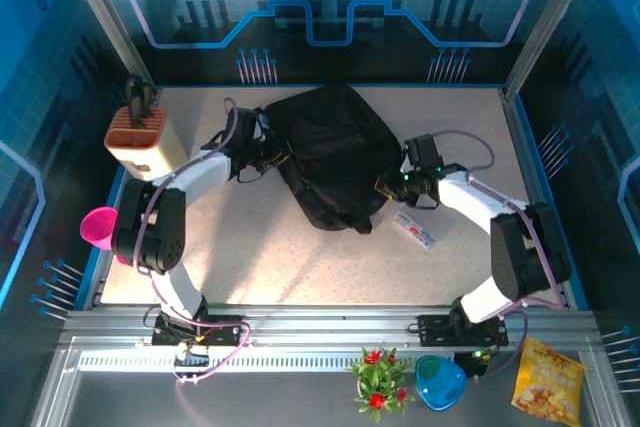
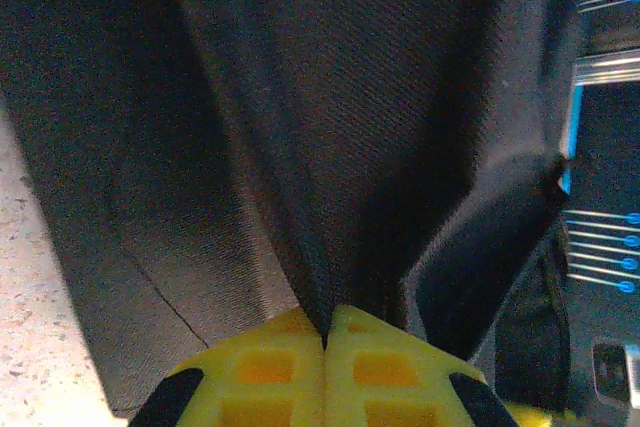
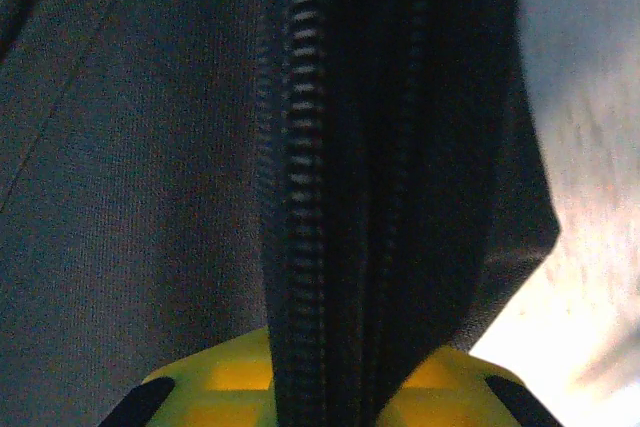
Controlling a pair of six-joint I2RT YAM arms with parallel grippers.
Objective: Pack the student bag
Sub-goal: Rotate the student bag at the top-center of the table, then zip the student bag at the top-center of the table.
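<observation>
Bag (image 1: 330,152): black, flat at counter (image 1: 300,257) centre, toward the far edge. Left fingers (image 2: 265,372) clenched on a fabric fold; right fingers (image 3: 225,377) grasping its zip (image 3: 300,147) seam. Progress: apparently early. Zip looks closed; packet (image 1: 415,229) lies outside, unpacked.

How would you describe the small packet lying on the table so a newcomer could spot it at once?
Find the student bag, the big black backpack in the middle of the speckled table. Just off its near right corner lies a small flat packet, angled diagonally. It is the only slim white thing on the tabletop, far smaller than the bag.
</observation>
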